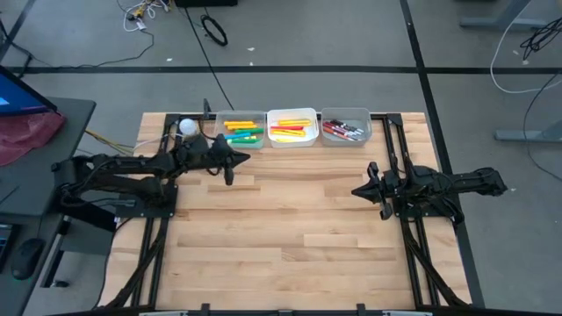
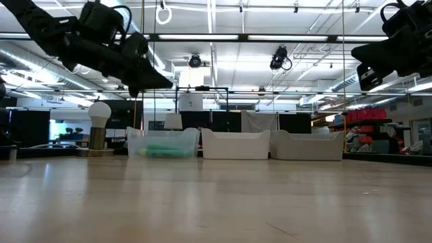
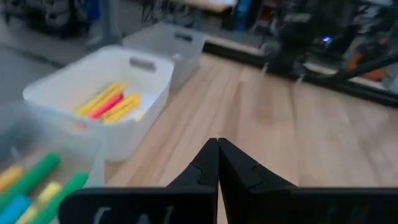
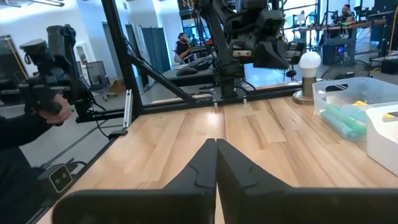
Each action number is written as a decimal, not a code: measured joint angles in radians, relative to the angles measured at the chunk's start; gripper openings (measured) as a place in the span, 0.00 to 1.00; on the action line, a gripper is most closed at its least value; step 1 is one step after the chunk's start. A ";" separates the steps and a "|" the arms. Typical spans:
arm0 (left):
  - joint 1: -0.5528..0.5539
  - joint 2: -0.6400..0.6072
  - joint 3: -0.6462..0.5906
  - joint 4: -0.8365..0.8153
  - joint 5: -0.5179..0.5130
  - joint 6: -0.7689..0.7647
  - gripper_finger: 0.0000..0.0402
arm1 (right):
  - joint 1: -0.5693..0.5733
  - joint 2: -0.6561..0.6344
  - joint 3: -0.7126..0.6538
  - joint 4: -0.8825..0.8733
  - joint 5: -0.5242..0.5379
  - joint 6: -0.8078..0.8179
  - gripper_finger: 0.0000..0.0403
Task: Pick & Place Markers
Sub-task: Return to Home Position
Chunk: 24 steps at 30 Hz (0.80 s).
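At 12 o'clock off the nearer left gripper (image 1: 239,159), markers (image 1: 243,132) lie sideways in bins (image 1: 291,111); it and the right gripper (image 1: 358,190) are pressed together, empty.

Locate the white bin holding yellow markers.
High view: the white bin sits at the far edge of the table, between the transparent bin on the picture's left and the grey bin.

Three bins (image 2: 235,145) line the far desk (image 2: 216,202) edge; green markers (image 2: 162,151) lie in the left, clear bin (image 2: 135,143). The left claw (image 2: 162,82) and right claw (image 2: 363,69) hang overhead.
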<state>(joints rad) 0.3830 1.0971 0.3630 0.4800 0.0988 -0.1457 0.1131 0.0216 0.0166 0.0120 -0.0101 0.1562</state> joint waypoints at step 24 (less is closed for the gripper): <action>-0.107 -0.667 -0.354 0.027 -0.010 -0.042 0.01 | 0.000 0.000 0.001 0.002 -0.001 -0.001 0.03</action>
<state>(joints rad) 0.2762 0.4305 0.0091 0.5074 0.0890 -0.1877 0.1130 0.0216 0.0174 0.0139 -0.0113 0.1555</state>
